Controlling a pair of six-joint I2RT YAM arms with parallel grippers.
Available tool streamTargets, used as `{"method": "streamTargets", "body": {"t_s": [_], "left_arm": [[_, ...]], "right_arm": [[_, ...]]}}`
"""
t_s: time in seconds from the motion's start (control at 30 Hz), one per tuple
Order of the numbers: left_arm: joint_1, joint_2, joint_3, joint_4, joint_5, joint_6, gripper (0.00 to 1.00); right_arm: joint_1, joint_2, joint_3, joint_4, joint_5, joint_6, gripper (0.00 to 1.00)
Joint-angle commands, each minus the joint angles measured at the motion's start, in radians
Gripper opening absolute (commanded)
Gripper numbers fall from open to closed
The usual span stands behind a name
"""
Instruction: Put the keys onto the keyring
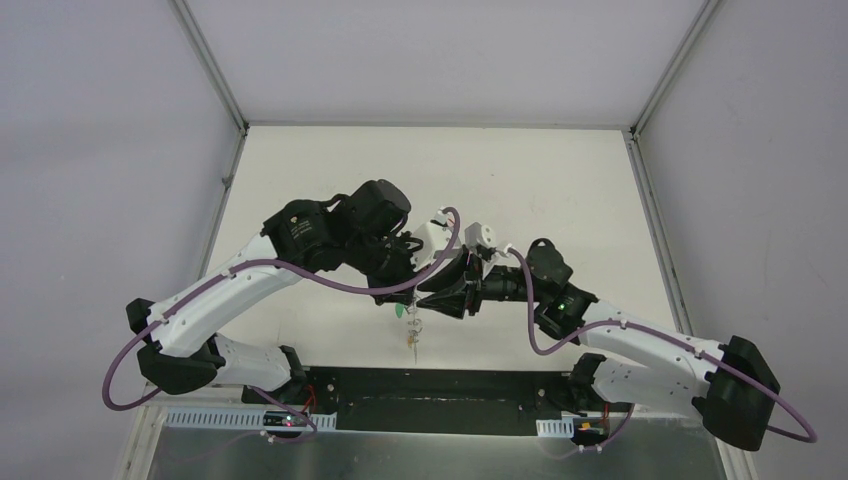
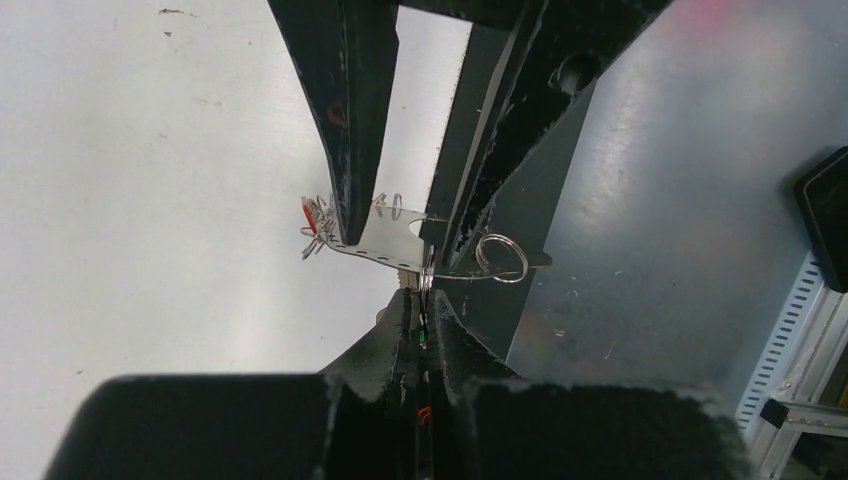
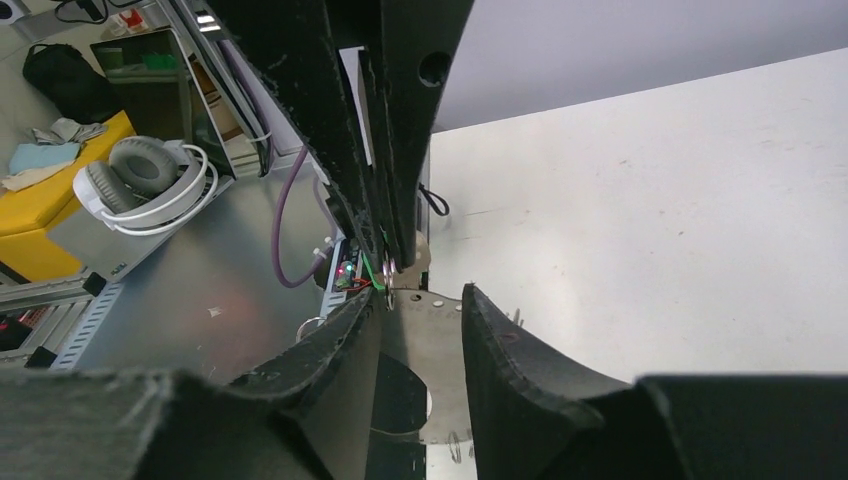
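Keys (image 1: 411,325) tiny, indistinct; plate (image 2: 385,238) partly hidden by right claw (image 3: 421,300).

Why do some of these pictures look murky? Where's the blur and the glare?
Top view: soft even light, hardly any shadow, but the keys are too tiny to make out. Left wrist view: the left gripper's fingers are a dark blur, and the metal plate glints. Right wrist view: the right gripper's fingers loom soft and dark, and the table is bright.

Two arms meet over one counter (image 1: 540,190) with the left pincer (image 2: 422,312) and right pincer (image 3: 420,300), one flat silver plate (image 2: 385,240), one plain wire ring (image 2: 501,258) at its right end, one red tag (image 2: 311,214) left, one green tag (image 2: 423,335), and hanging keys (image 1: 410,330) too small to count
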Motion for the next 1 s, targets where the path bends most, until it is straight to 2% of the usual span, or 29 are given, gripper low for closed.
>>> {"method": "streamTargets", "body": {"t_s": [0.0, 0.1, 0.27, 0.43, 0.63, 0.8, 0.97], "left_arm": [[-0.006, 0.000, 0.036, 0.014, 0.019, 0.004, 0.00], [-0.005, -0.001, 0.030, 0.017, 0.019, -0.002, 0.00], [-0.007, -0.008, 0.016, 0.036, 0.031, -0.009, 0.00], [-0.007, -0.016, -0.001, 0.048, 0.034, -0.009, 0.00], [-0.007, -0.049, -0.033, 0.073, 0.015, -0.010, 0.00], [-0.007, -0.124, -0.094, 0.144, -0.027, -0.017, 0.26], [-0.007, -0.253, -0.224, 0.311, -0.042, -0.020, 0.35]], "right_arm": [[0.029, 0.026, 0.035, 0.112, 0.015, -0.006, 0.36], [0.038, 0.034, 0.036, 0.110, 0.016, -0.014, 0.33], [0.047, 0.041, 0.036, 0.113, 0.022, -0.015, 0.21], [0.050, 0.051, 0.046, 0.118, 0.004, -0.016, 0.00], [0.051, 0.036, 0.037, 0.116, 0.003, -0.016, 0.00], [0.051, 0.006, 0.029, 0.094, 0.011, -0.030, 0.00], [0.051, -0.027, 0.017, 0.073, 0.004, -0.039, 0.00]]}}
